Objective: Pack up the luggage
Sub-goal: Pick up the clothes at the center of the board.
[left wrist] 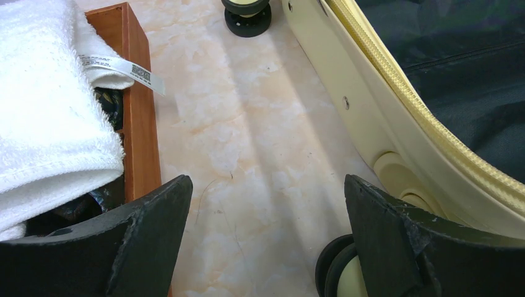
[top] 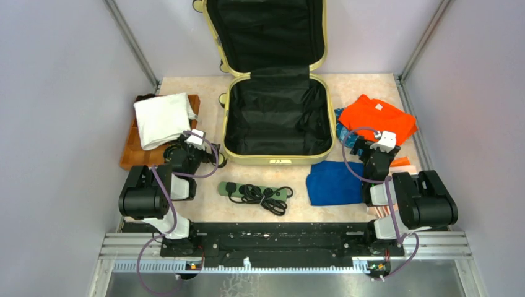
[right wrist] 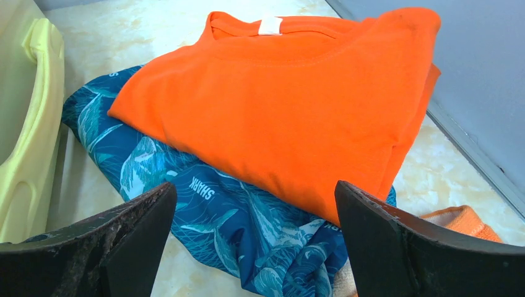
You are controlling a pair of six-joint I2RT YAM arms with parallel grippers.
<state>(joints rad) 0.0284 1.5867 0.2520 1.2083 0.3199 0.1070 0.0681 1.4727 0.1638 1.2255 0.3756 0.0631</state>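
On the table [top: 186, 86], toward the back and in the middle, the luggage [top: 275, 117] lies open. Its lower half is flat on the surface, black lining up. Its lid stands up against the back wall. The lower half holds nothing that can be seen.

The left gripper [left wrist: 266, 207] hangs low over bare tabletop between a wooden tray [left wrist: 139, 124] and the left side of the luggage. Its fingers are spread wide and hold nothing. A folded white towel [left wrist: 43, 111] with a sewn-in label rests on the tray and reaches over its edge. One wheel [left wrist: 247, 15] of the luggage shows farther off, and another sits just beside the right finger.

The right gripper [right wrist: 254, 201] is also spread wide and empty. It points at a folded orange T-shirt [right wrist: 285, 105] to the right of the luggage. The shirt lies on top of a blue patterned garment [right wrist: 204, 216] printed with the word SHARK. A piece of orange knit [right wrist: 461, 219] peeks out at the near right of that pile. The wrist camera cannot tell whether it touches the pile.

Nearer the arms, a folded blue cloth [top: 334, 182] lies in front of the luggage's right corner. A green power strip [top: 254, 192] with its black cord coiled lies in front of the luggage, between the two arms and apart from the cloth.
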